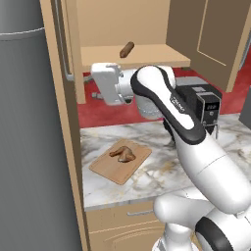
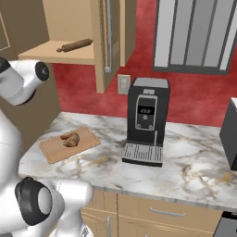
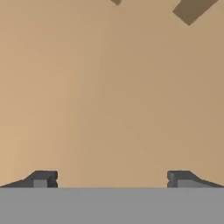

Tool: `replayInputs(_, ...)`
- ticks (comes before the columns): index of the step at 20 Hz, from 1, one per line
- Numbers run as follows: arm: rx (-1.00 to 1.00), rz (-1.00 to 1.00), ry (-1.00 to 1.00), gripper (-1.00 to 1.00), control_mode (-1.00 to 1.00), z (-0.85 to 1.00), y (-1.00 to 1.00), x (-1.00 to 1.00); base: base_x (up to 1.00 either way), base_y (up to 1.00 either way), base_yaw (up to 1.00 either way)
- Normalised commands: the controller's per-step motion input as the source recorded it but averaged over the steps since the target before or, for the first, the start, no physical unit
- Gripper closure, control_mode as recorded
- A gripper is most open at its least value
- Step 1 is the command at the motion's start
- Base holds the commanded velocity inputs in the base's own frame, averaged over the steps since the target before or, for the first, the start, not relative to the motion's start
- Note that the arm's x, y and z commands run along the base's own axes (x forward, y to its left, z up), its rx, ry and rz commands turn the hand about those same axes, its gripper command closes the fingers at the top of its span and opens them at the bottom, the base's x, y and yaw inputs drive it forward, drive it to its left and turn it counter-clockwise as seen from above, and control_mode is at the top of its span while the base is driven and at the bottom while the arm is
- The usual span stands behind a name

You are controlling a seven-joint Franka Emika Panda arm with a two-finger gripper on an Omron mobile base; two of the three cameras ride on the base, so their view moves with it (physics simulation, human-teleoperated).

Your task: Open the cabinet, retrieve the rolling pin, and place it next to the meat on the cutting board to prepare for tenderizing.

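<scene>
The cabinet (image 1: 147, 55) stands with both doors swung open. On its shelf lies the brown rolling pin (image 1: 127, 49) (image 2: 74, 45). Below, on the marble counter, the pale cutting board (image 1: 120, 163) (image 2: 69, 144) carries the meat (image 1: 123, 154) (image 2: 71, 139). My white hand (image 1: 105, 83) is held just under the shelf, pointing left at the open left door (image 1: 73, 44). In the hand view my gripper (image 3: 112, 179) is open wide, nothing between its fingertips (image 3: 43, 179), and it faces a plain tan wooden face close up.
A black coffee machine (image 1: 206, 105) (image 2: 146, 115) stands on the counter (image 2: 194, 162) right of the board. A tall grey fridge (image 1: 29, 122) fills the left side. The open right door (image 2: 104, 41) with its silver handle hangs over the counter.
</scene>
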Motion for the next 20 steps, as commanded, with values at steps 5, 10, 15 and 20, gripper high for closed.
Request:
replayInputs(5, 0.00, 0.13, 0.00, -1.00, -1.00, -0.17, 0.65, 0.00, 0.00, 0.00, 0.00)
replayInputs(10, -0.02, 0.05, -0.09, -1.00, -1.00, -0.03, 0.25, -0.05, 0.00, 0.00, 0.00)
replayInputs(15, -0.07, 0.00, -0.22, -1.00, -1.00, 0.00, -0.01, -0.44, 0.00, 0.00, 0.00)
replayInputs(20, -0.07, 0.00, -0.20, -1.00, -1.00, 0.01, -0.09, -0.66, 0.00, 0.00, 0.00)
